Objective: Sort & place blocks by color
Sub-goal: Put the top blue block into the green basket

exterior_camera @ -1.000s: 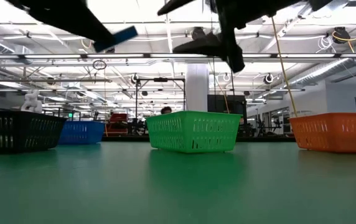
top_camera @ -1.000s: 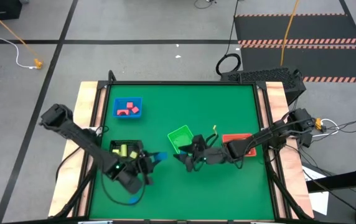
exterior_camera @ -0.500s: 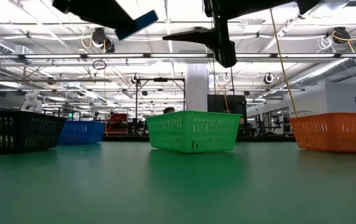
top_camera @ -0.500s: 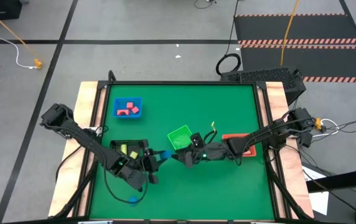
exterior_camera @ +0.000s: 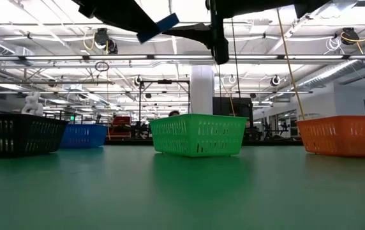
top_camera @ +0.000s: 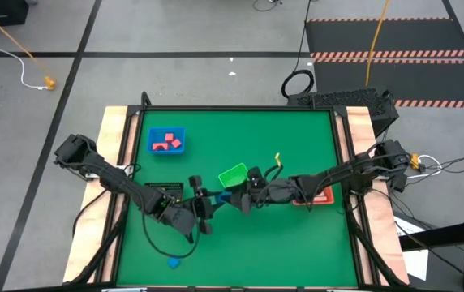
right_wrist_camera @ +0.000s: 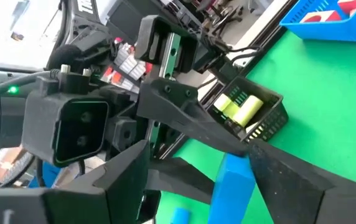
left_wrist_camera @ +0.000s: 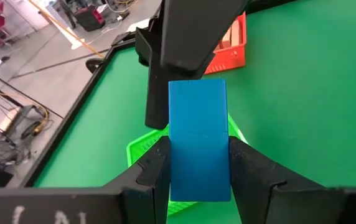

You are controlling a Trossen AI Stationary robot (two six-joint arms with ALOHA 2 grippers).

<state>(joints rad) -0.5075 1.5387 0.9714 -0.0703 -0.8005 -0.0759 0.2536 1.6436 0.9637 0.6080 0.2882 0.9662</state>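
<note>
blue plastic bin holds red blocks; black mesh bin holds yellow cylinders. left tool pinches a smooth blue bar; right tool spread.

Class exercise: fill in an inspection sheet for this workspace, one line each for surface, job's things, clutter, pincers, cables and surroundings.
Surface: green table.
Job's things: blue block held mid-air; red blocks in blue bin; yellow blocks in black bin; another blue block lies loose.
Clutter: nothing seen.
Pincers: left pincer shut on blue block; right pincer open around it.
Cables: black coil on floor.
Surroundings: open workshop hall.
</note>
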